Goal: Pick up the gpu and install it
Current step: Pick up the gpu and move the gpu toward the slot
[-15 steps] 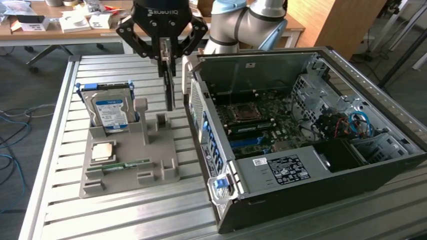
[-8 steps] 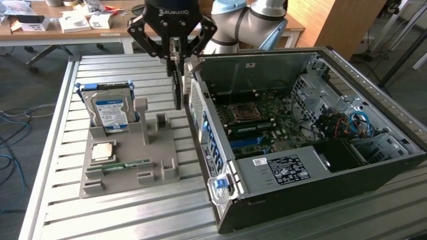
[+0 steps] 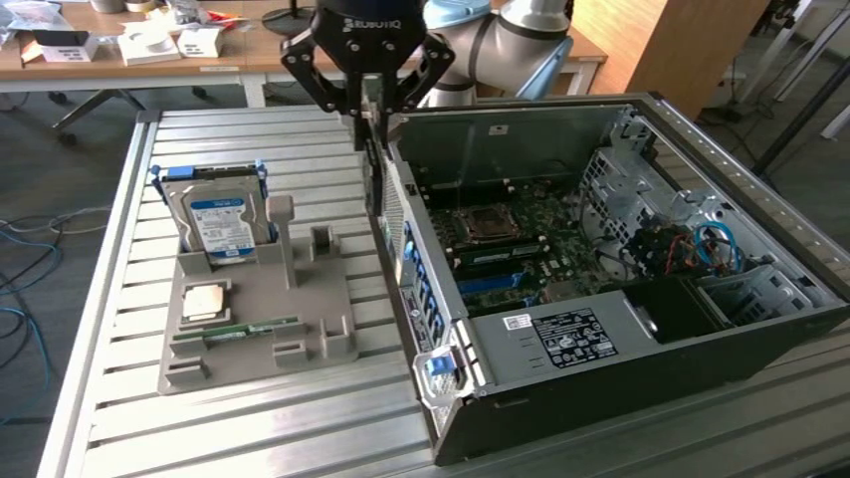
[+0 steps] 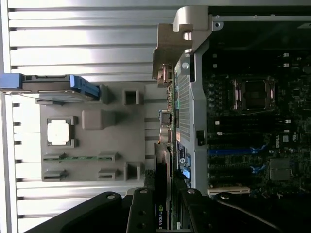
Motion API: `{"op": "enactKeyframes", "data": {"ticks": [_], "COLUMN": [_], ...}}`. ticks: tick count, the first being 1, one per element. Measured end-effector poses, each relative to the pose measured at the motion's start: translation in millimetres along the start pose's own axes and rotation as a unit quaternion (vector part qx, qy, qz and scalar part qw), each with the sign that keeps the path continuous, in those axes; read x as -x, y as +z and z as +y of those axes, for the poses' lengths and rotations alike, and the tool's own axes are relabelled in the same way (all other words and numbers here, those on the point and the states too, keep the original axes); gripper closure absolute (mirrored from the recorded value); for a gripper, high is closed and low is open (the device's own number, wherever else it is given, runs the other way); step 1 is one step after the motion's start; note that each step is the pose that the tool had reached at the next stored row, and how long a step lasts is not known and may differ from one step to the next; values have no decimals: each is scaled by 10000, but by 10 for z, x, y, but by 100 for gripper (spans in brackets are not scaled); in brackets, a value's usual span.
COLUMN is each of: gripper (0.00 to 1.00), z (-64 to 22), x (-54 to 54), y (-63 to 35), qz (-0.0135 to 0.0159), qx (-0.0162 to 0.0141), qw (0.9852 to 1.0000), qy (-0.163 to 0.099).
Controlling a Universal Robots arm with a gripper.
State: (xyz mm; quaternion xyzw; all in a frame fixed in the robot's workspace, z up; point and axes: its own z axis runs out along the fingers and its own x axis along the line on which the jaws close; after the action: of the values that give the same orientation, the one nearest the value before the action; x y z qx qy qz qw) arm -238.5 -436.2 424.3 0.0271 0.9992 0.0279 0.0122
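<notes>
My gripper (image 3: 372,103) is shut on the gpu (image 3: 374,149), a thin dark card that hangs edge-on below the fingers. The card is in the air right over the side wall of the open computer case (image 3: 624,329), at the wall nearest the grey holder. In the wrist view the gripper (image 4: 165,213) clamps the gpu (image 4: 167,145) from both sides. Its pale metal bracket (image 4: 177,34) points away from the fingers. The motherboard (image 4: 248,126) with its dark and blue slots lies just beside the card. I see no contact between the card and a slot.
A grey holder (image 3: 299,299) on the slatted metal table (image 3: 133,418) carries a silver hard drive (image 3: 222,224), a square processor (image 3: 206,302) and a green memory stick (image 3: 239,329). The case has cables and a drive cage (image 3: 724,259) inside. Desks with boxes stand behind.
</notes>
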Motion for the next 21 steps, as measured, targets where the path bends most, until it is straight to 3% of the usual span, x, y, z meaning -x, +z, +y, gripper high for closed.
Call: {"op": "enactKeyframes", "data": {"ticks": [21], "gripper": [74], "z": [46], "x": [487], "y": [14], "qz": [0], "qx": [0], "qw": [10000], "qy": [1]}}
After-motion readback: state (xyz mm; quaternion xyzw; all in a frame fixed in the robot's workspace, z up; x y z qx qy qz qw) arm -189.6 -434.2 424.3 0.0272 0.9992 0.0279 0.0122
